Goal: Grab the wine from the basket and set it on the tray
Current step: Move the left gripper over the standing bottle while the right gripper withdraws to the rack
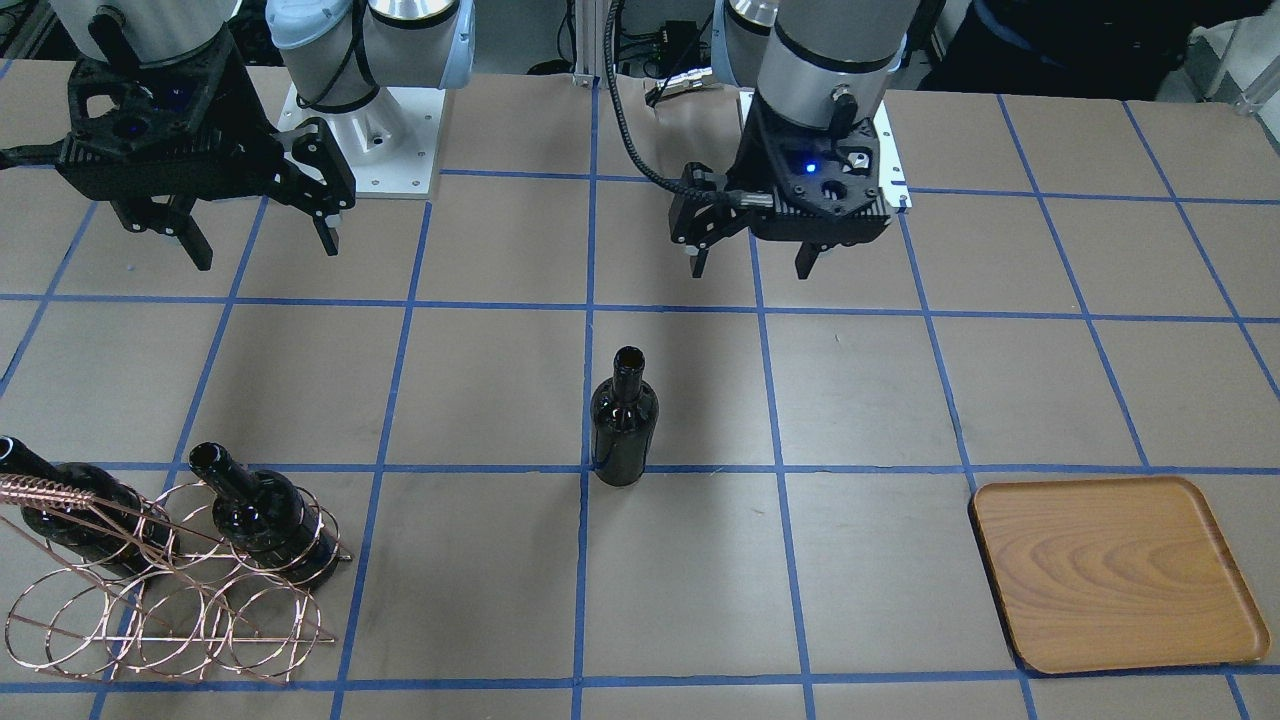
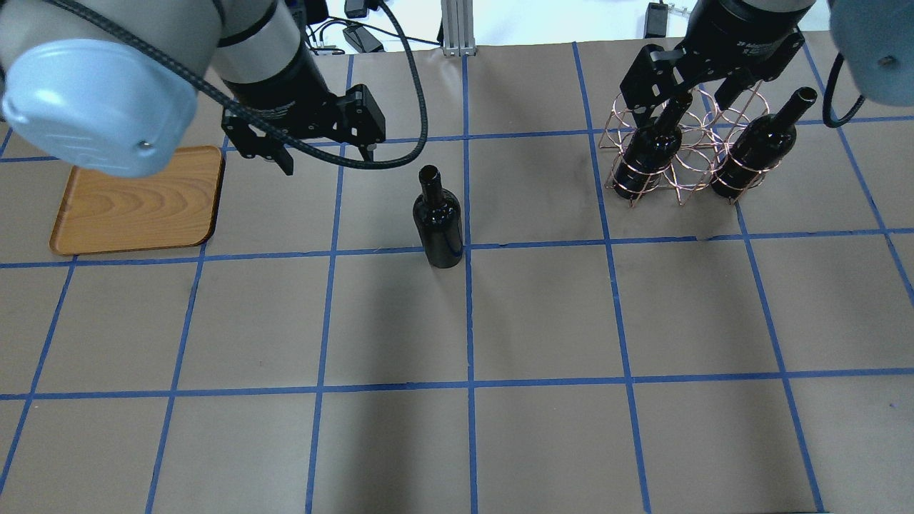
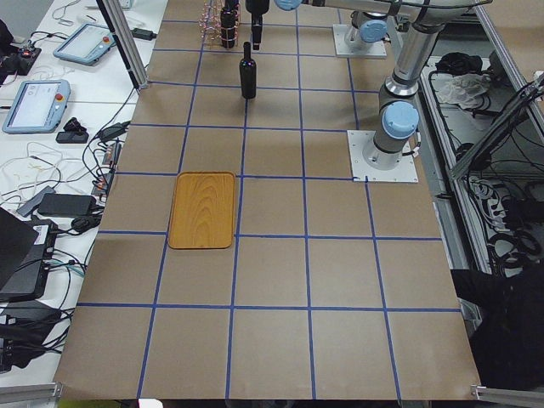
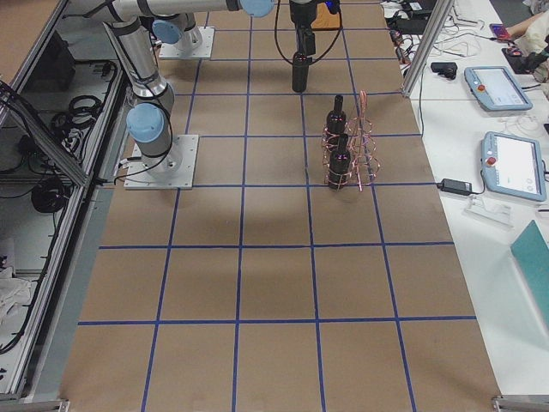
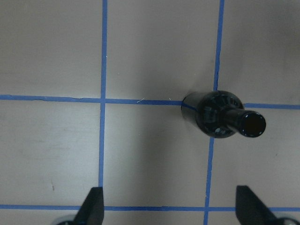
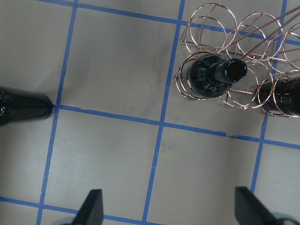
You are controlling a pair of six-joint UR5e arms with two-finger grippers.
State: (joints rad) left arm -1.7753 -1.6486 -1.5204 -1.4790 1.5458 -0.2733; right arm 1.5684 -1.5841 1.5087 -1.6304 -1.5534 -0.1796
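Note:
One wine bottle point(image 1: 624, 425) stands upright on the table's middle, on a blue line; it also shows in the overhead view point(image 2: 437, 228) and the left wrist view point(image 5: 218, 114). My left gripper point(image 1: 755, 265) is open and empty, raised, apart from this bottle. Two more bottles point(image 1: 265, 515) point(image 1: 80, 510) sit in the copper wire basket point(image 1: 170, 620). My right gripper point(image 1: 265, 240) is open and empty, raised on the robot's side of the basket point(image 6: 253, 61). The wooden tray point(image 1: 1115, 570) lies bare at the left arm's side.
Brown table paper with a blue tape grid. The arms' white base plates point(image 1: 385, 150) sit at the robot's edge. Tablets and cables point(image 3: 34, 102) lie on a side bench beyond the table's far edge.

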